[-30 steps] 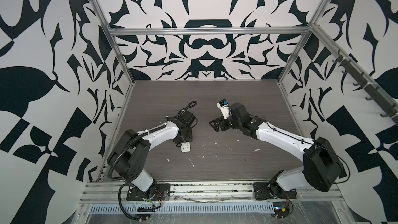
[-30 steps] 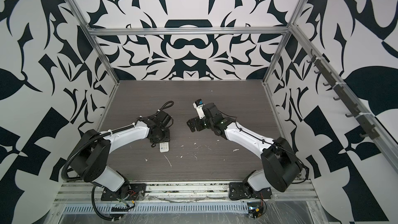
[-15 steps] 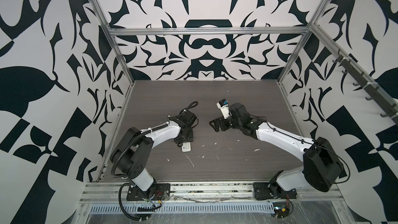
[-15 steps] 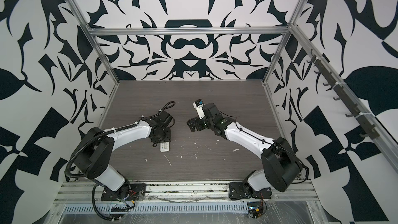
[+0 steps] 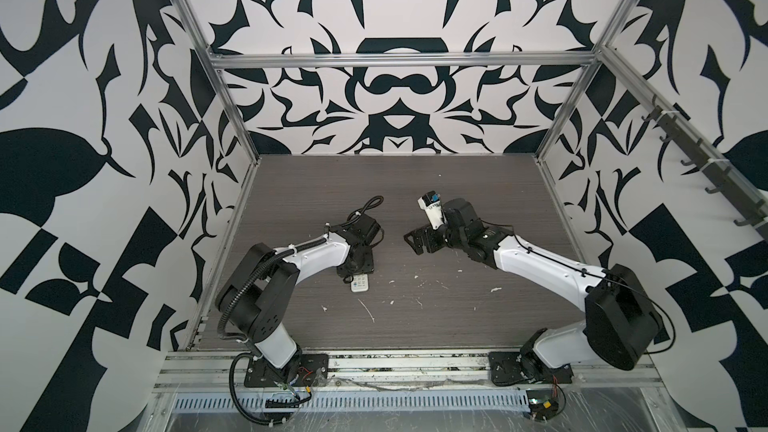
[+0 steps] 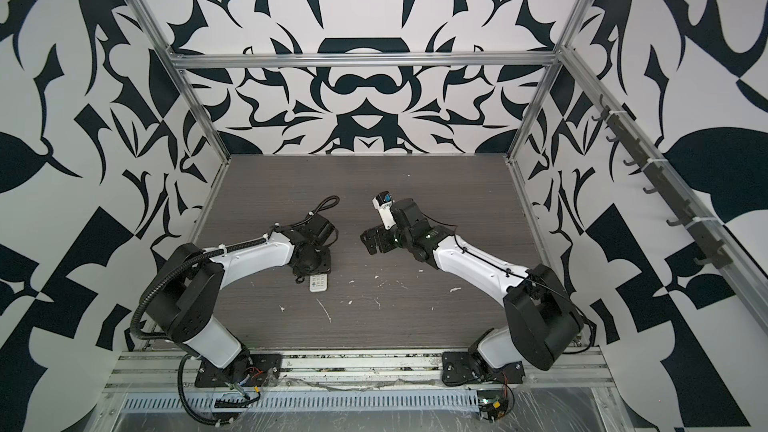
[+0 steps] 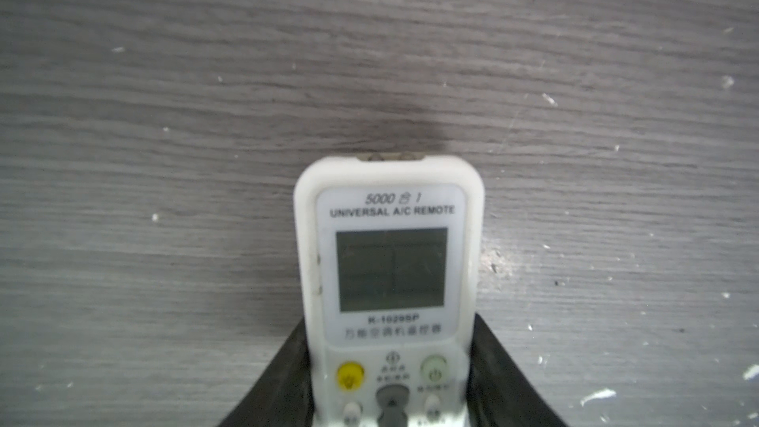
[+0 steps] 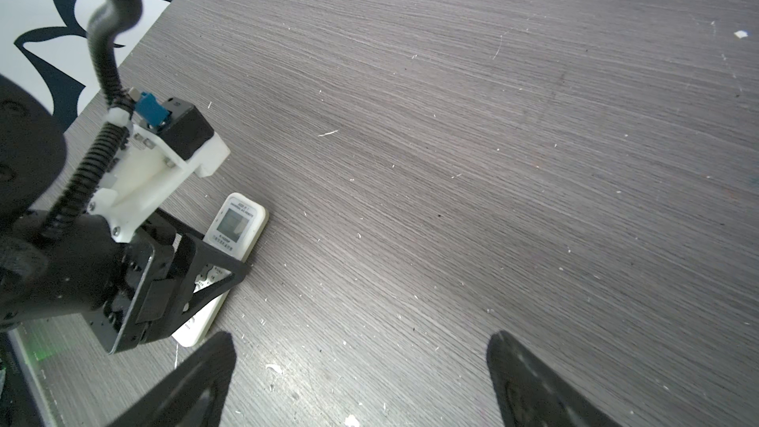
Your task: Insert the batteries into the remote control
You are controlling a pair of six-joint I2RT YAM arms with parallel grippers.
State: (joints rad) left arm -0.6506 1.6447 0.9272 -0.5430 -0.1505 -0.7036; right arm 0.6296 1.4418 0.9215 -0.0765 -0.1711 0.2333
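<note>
Left side of counter [image 5: 457, 317], near the front.
- We find the remote control [image 5: 360, 283] lying flat on the counter, face up. In both top views one end pokes out from under the left arm's wrist, on the side toward the arm bases [image 6: 319, 283].
- The left claw [image 7: 390, 330] comes down over the remote control. Its black fingers [image 7: 283, 375] press against the two long sides of the handset at the button section, so we note it as gripping the remote.
- From the left wrist view the screen [image 7: 391, 269] end sticks out beyond the fingers. The screen is grey and blank, with "UNIVERSAL A/C REMOTE" printed above it and a yellow button [image 7: 350, 375] just below.
- The right wrist view confirms this: the handset [image 8: 236, 225] lies on the wood grain with the left claw [image 8: 213, 252] straddling its middle.

Right side.
- The right claw [image 5: 415, 238] hangs above the counter, well apart from the remote, with its jaws spread wide and nothing between them.
- In its own wrist view we see only the two dark finger tips [image 8: 197, 384], with bare counter [image 8: 493, 158] between them.

Surface.
- White flecks [image 5: 368, 311] are scattered over the front half of the counter.
</note>
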